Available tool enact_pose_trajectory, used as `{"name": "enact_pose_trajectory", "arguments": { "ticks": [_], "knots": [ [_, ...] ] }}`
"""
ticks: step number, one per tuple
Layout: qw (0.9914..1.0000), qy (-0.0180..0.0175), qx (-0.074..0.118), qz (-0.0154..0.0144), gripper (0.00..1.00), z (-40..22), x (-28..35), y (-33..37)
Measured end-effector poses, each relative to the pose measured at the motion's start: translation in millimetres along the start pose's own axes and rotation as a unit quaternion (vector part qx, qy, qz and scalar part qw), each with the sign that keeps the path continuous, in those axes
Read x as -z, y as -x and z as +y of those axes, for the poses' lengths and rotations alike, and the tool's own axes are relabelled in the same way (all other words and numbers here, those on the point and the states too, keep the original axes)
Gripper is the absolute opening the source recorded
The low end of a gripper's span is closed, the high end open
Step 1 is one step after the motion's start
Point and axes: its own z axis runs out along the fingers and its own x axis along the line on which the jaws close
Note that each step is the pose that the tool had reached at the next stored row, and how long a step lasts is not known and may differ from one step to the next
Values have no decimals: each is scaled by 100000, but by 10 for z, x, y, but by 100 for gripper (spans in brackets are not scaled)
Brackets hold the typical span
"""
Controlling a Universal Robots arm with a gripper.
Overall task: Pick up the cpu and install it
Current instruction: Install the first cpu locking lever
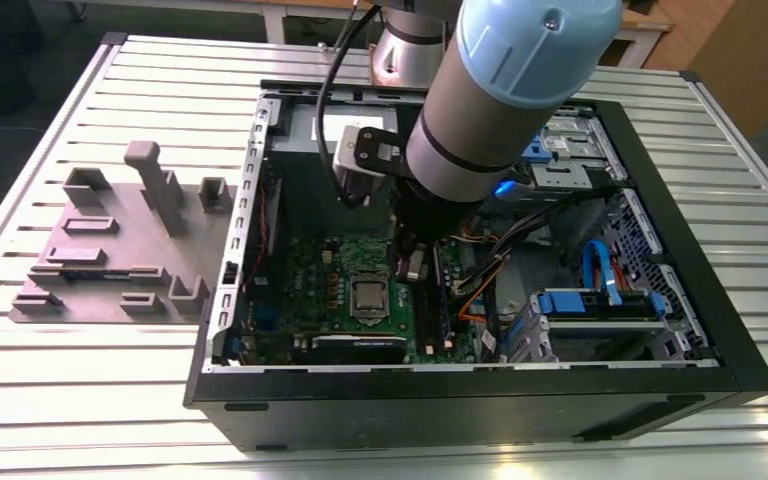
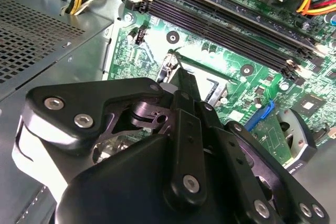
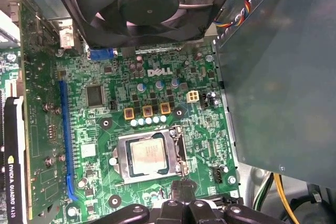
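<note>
The open computer case (image 1: 491,410) is lying on the slatted table (image 1: 91,400), with the arm (image 1: 518,80) reaching in over the green motherboard (image 3: 105,129), which is bearing white printed lettering. The gripper (image 3: 181,188) is hovering closed, holding nothing, just beside the socket frame (image 3: 122,156). Inside that frame, 1 cpu (image 3: 149,156) is sitting flat.

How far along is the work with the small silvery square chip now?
Done, it seems: the small, flat, silvery-grey square cpu lies inside the shiny metal socket frame on the green motherboard. In hand: the black gripper hangs close beside that frame, without the cpu. Left: I cannot tell whether the frame is latched.
</note>
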Motion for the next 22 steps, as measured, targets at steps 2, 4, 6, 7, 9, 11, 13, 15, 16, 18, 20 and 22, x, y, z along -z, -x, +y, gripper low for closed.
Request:
{"name": "enact_pose_trajectory", "arguments": {
  "ticks": [2,4,6,7,9,11,13,15,16,18,20,22],
  "knots": [
    [100000,1,2,1,10,0,0,0],
    [100000,2,28,-1,10,-3,1,0],
    [99999,-155,429,-46,10,-4,1,-1],
    [99997,-304,646,-99,10,-3,2,-2],
    [99995,-628,807,-163,10,-6,2,-14],
    [99994,-646,862,-150,10,-7,4,-27],
    [99994,-645,929,-128,10,-9,2,-37],
    [99992,-629,1092,-102,10,-14,3,-60],
    [99991,-629,1188,-88,10,-16,5,-75],
    [99988,-669,1366,-73,10,-20,7,-101],
    [99987,-700,1476,-46,10,-22,4,-116],
    [99985,-749,1533,289,10,-24,0,-120]
  ]
}}
